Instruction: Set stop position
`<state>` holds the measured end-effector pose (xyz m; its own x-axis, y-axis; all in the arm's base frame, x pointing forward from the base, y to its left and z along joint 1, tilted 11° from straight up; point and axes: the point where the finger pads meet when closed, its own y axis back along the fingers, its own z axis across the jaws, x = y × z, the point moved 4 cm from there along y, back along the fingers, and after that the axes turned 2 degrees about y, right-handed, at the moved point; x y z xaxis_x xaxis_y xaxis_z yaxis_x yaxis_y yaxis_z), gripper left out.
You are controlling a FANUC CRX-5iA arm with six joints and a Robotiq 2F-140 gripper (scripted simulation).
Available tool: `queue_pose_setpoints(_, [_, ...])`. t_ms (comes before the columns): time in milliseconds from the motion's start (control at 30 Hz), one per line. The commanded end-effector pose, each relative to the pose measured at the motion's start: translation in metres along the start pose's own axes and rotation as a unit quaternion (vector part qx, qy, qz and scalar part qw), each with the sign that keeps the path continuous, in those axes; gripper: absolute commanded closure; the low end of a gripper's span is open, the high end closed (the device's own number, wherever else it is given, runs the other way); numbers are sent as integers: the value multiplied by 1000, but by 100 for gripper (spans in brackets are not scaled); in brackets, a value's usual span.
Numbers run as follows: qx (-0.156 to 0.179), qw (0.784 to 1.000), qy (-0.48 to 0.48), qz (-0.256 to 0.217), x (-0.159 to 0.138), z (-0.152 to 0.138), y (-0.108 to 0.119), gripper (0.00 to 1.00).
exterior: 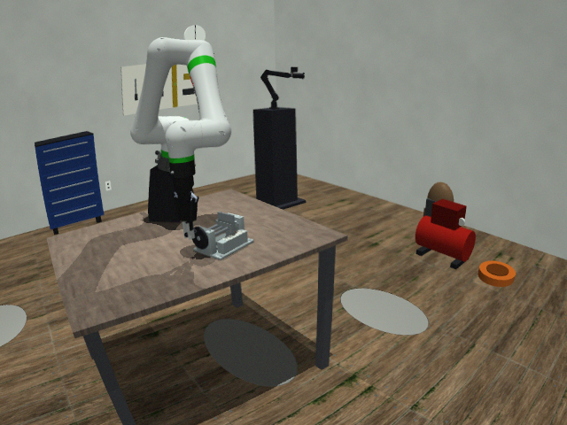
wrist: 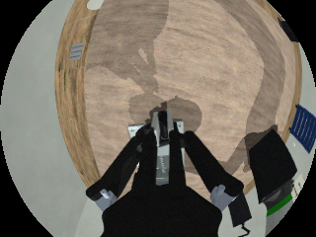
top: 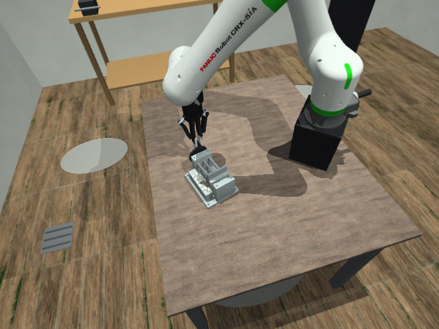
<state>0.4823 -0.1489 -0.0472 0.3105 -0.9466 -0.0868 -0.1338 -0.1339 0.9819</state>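
From the top view, one white arm (top: 219, 53) reaches down from its single black pedestal (top: 313, 149) on the wooden table (top: 283, 226). Its gripper (top: 195, 143) is closed narrowly on the black handwheel (top: 195, 153), which sits at the far-left end of one grey stop fixture (top: 211, 177) near the table's left side. Beside the table the floor shows one pale disc (top: 93, 155) and one grey vent grille (top: 57, 237); one wooden shelf unit (top: 92, 59) stands behind with two boards.

In the exterior view, the gripper (exterior: 188, 232) hangs just left of the fixture (exterior: 224, 237), its fingertips touching the handwheel (exterior: 199, 236), which faces the viewer as a dark disc. Around the room stand one blue drawer cabinet (exterior: 68, 178), one black column (exterior: 275, 155) bearing a small dark arm, one red compressor (exterior: 444, 235) and one orange ring (exterior: 496, 273). Three full pale discs lie on the floor, with a fourth cut off at the left edge.

In the wrist view, the two black fingers converge on a slim grey-and-dark part (wrist: 161, 141) of the fixture; the handwheel itself is hard to pick out here.
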Motion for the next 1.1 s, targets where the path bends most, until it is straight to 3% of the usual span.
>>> queue_pose_setpoints(0, [0, 1000, 0, 0, 0, 7, -6, 96])
queue_pose_setpoints(467, [0, 1000, 0, 0, 0, 12, -33, 96])
queue_pose_setpoints(1067, [0, 1000, 0, 0, 0, -9, -55, 96])
